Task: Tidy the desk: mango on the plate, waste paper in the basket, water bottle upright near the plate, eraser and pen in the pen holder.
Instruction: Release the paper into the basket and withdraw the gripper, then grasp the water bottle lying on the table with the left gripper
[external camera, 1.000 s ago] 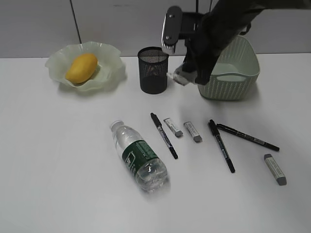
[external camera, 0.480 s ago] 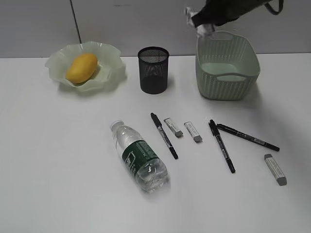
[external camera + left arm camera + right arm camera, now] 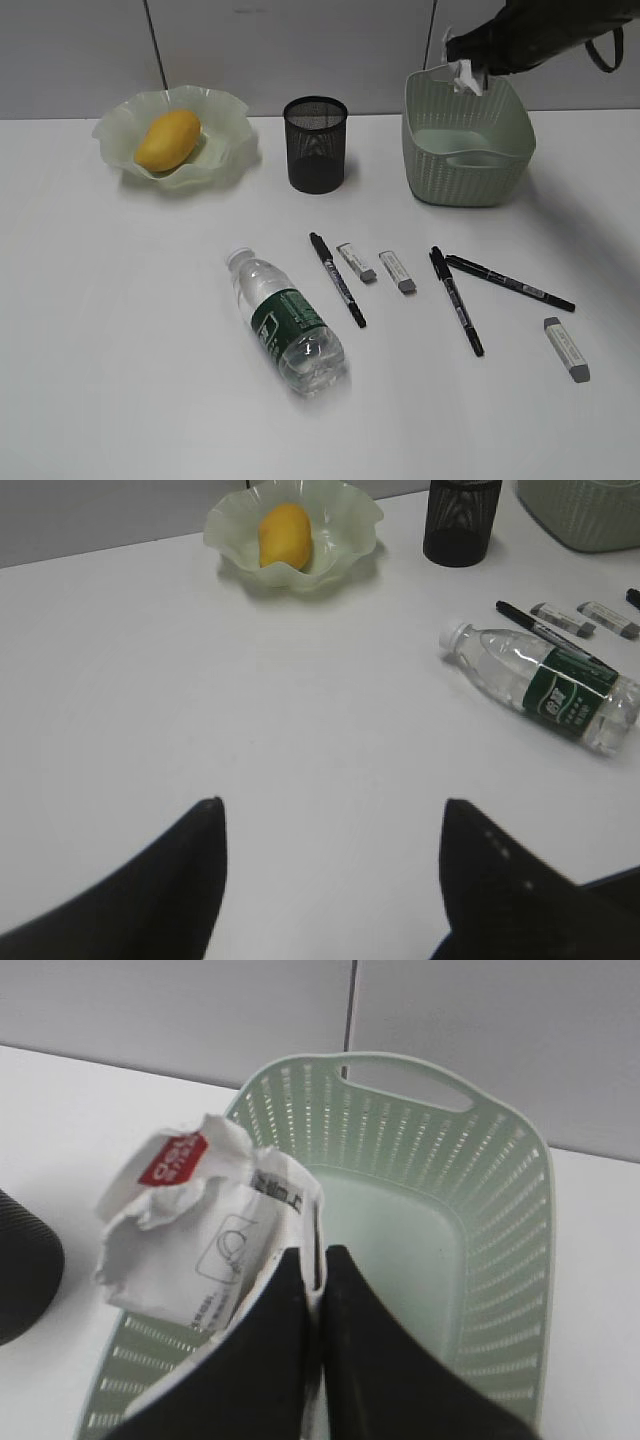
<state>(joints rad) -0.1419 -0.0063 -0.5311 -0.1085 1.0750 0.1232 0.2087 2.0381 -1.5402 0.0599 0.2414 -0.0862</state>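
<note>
In the exterior view the right claw (image 3: 462, 66) hangs over the far left rim of the basket (image 3: 468, 160), pinching the waste paper (image 3: 465, 79), which dangles just above the basket's opening; the basket stands at the back right of the desk (image 3: 130, 330). At the back left the mango (image 3: 167, 139) lies in the plate (image 3: 225, 120), and the pen holder (image 3: 316, 143) stands between plate and basket. Nearer the front the water bottle (image 3: 286, 322) lies on its side, cap pointing to the back left, with a pen (image 3: 337, 279) just beside it, then two erasers (image 3: 356, 262) (image 3: 397, 271), two more pens (image 3: 456, 299) (image 3: 510, 283) whose far ends almost meet, and a third eraser (image 3: 566, 348) at the far right. In the left wrist view the left claw (image 3: 330, 870) is spread wide and holds nothing, its two dark fingers (image 3: 180, 880) high over bare desk, well apart from everything; beyond it are the plate with the mango, the foot of the pen holder, the lying water bottle and one pen with two erasers. In the right wrist view the right claw's fingers (image 3: 270, 1350) are pressed together on a fold of the crumpled waste paper, which shows a red printed patch and sits over the basket's near rim; the basket's floor looks bare, and the pen holder's edge shows at the left.
</note>
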